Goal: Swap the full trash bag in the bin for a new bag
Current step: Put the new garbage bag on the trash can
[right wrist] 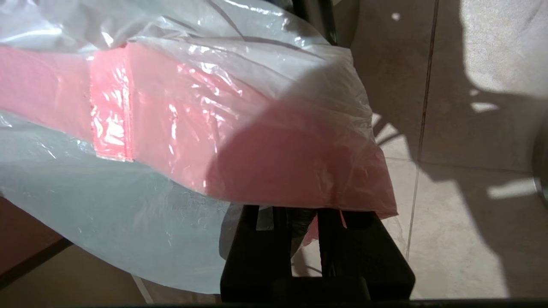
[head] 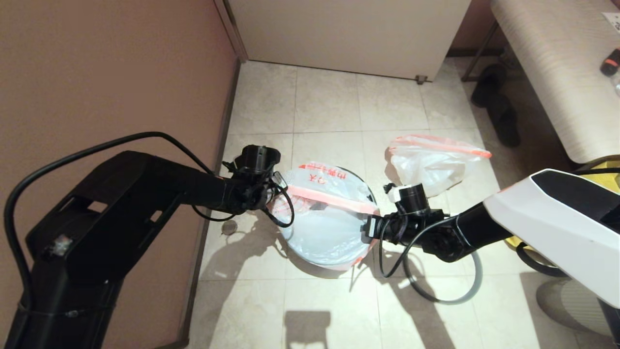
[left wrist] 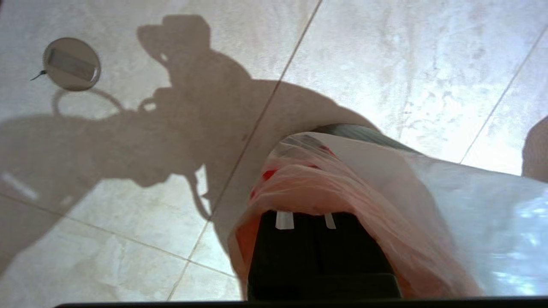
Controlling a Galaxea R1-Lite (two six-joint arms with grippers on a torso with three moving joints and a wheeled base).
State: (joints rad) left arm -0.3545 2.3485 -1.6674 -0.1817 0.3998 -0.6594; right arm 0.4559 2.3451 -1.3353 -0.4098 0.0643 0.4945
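On a floor of pale beige tiles (head: 329,102), a small round metal floor disc (head: 229,226) is seen at the far left, near the brown wall. Just beside it, the black left gripper (head: 272,196) is closed on the left edge of the thin translucent white new bag with red printed characters and a pink-red edge band (head: 329,213). The new bag is stretched between the two grippers and spread over the small round black bin (head: 372,194), of which only a dark sliver of rim is visible. On the bag's right edge, the right gripper (head: 369,227) is clamped on the pink band, its fingers (right wrist: 257,239) nearly together with plastic pinched between them. Farther right and behind, apart from the bin, the bunched translucent white full trash bag with an orange-red top band (head: 433,162) is seen resting on the tiles.
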